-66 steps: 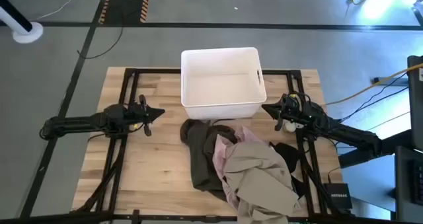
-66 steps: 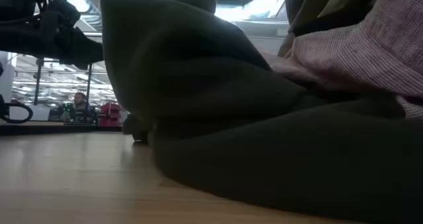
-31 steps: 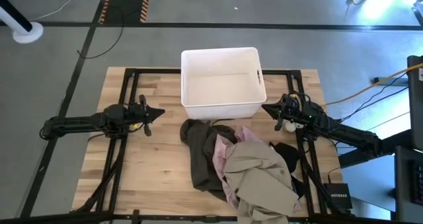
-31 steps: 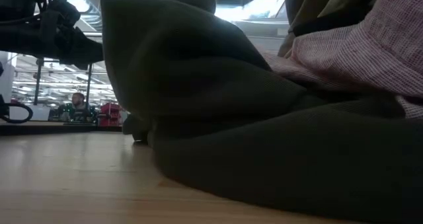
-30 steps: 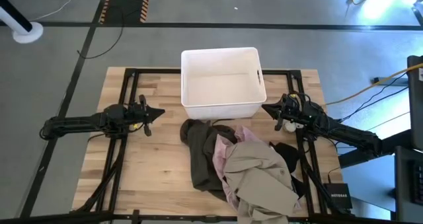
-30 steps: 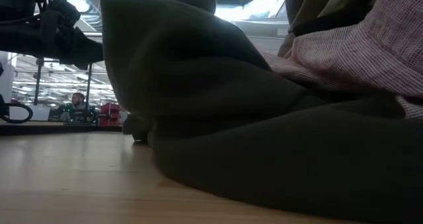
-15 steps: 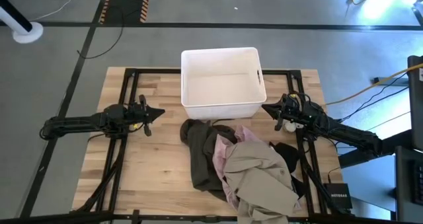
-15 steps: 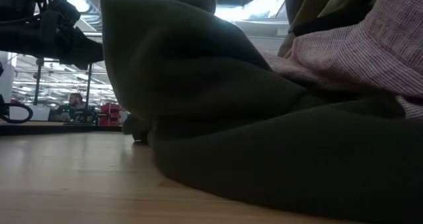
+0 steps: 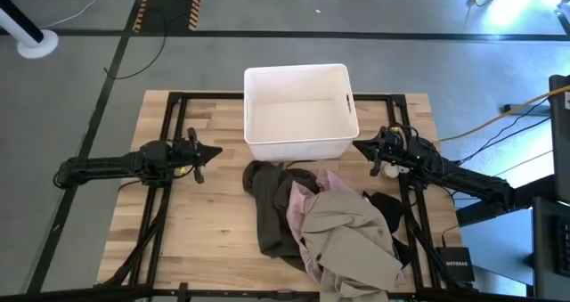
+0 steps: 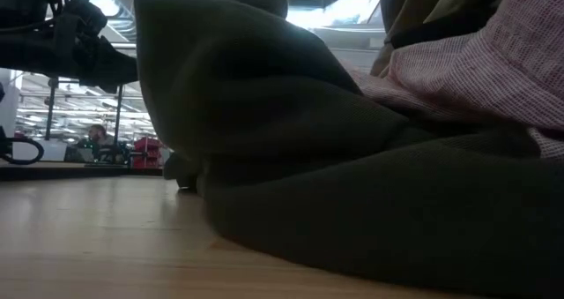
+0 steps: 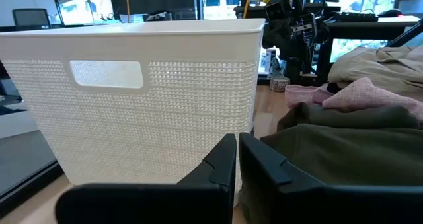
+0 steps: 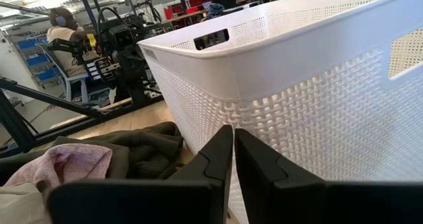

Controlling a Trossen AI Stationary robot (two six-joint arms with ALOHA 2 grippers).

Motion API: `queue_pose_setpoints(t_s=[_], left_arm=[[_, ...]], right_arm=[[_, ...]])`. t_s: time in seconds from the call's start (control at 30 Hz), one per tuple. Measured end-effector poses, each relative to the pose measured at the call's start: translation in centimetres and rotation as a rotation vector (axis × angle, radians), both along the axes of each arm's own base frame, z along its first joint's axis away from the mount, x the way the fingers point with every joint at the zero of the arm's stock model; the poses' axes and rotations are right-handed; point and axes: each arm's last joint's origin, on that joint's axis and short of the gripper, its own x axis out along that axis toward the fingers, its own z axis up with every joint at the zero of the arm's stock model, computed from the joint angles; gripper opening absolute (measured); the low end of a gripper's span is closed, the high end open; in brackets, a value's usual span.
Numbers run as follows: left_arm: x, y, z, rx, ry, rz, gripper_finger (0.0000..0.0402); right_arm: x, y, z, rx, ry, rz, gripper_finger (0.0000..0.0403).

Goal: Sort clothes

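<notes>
A pile of clothes lies on the near half of the table: a dark olive-brown garment point(image 9: 272, 208), a light pink one point(image 9: 298, 215), a beige-tan one point(image 9: 356, 244) on top and a black one point(image 9: 387, 208) at the right. The navy garment is hidden. My left gripper point(image 9: 216, 151) is shut and empty at the table's left, pointing at the bin. My right gripper point(image 9: 358, 145) is shut and empty at the table's right, beside the bin's right wall. The olive garment fills the low view point(image 10: 352, 193).
A white plastic bin point(image 9: 298, 110) stands at the table's far middle, between the two grippers, and shows in the left wrist view point(image 11: 132, 92) and the right wrist view point(image 12: 317, 85). Bare wood point(image 9: 196, 222) lies left of the pile. A person point(image 12: 63, 22) sits beyond the table.
</notes>
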Motion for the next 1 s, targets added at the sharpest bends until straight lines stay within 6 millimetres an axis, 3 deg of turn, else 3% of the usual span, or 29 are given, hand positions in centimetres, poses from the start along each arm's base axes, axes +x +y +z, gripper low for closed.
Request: queue_pose_setpoints(t_s=[0.13,0.37,0.57,0.7,0.83,1.0], left_arm=[[0.0,0.0,0.4,0.042,-0.034,0.001,0.0015],[-0.7,-0.1,3.9,-0.024,-0.433,-0.007,0.0015],[-2.2,-0.2,8.3,0.236,-0.657,0.047,0.0015],[-2.3,-0.5,12.4,0.396,-0.653,0.017,0.0015],[-1.2,-0.4,15.9,0.442,-0.605,0.024,0.0015],[1.7,-0.1,17.6,0.411,-0.47,-0.006,0.0015]], right_arm=[[0.0,0.0,0.0,0.0,0.0,0.0,0.0035],[0.0,0.0,0.0,0.0,0.0,0.0,0.0035],[0.0,0.0,0.0,0.0,0.0,0.0,0.0035],[0.0,0.0,0.0,0.0,-0.001,0.0,0.0035],[0.0,0.0,0.3,0.05,-0.051,0.015,0.0035],[0.0,0.1,0.5,0.192,-0.107,0.018,0.0035]])
